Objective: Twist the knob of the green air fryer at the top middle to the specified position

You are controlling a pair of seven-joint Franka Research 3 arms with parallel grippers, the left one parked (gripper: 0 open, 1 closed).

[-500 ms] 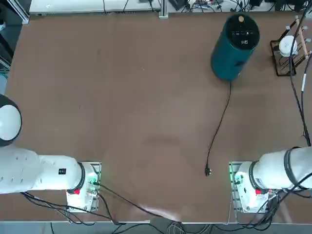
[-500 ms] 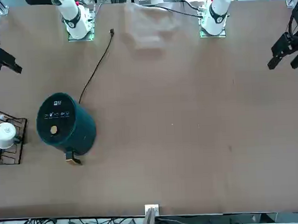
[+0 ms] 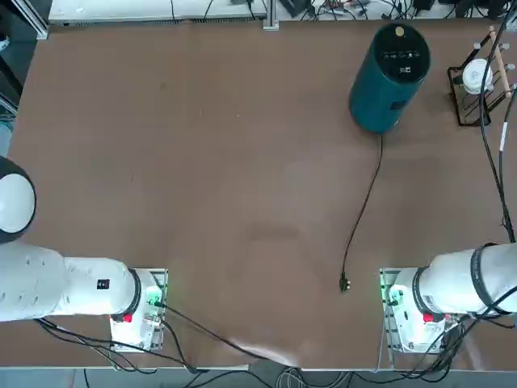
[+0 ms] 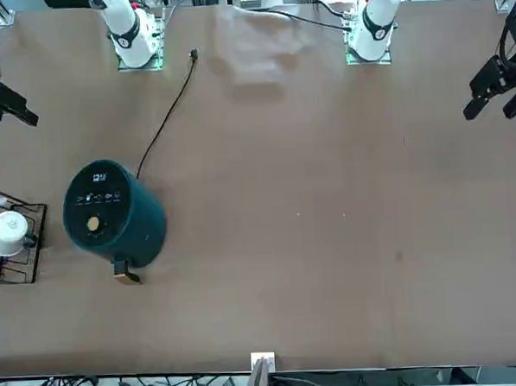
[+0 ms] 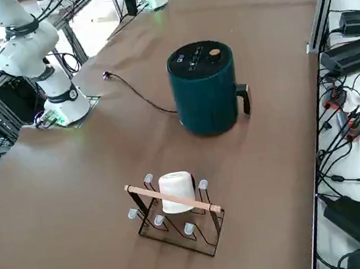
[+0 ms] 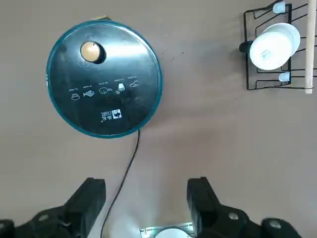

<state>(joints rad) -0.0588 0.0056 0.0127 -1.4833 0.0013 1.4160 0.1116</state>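
The green air fryer (image 3: 388, 75) stands upright on the table, its small tan knob (image 6: 90, 51) untouched on the black top. The right gripper (image 6: 146, 196) hangs high above, jaws spread wide and empty. The reach, grasp and twist all appear to remain undone.

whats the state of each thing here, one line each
air fryer: upright on the table, untouched
knob: on the fryer's black top, nothing touching it
power cord: lying loose on the table, plug end not in any socket
white cup: resting in the wire rack beside the fryer
right tool: open, holding nothing, high above the table and clear of the fryer
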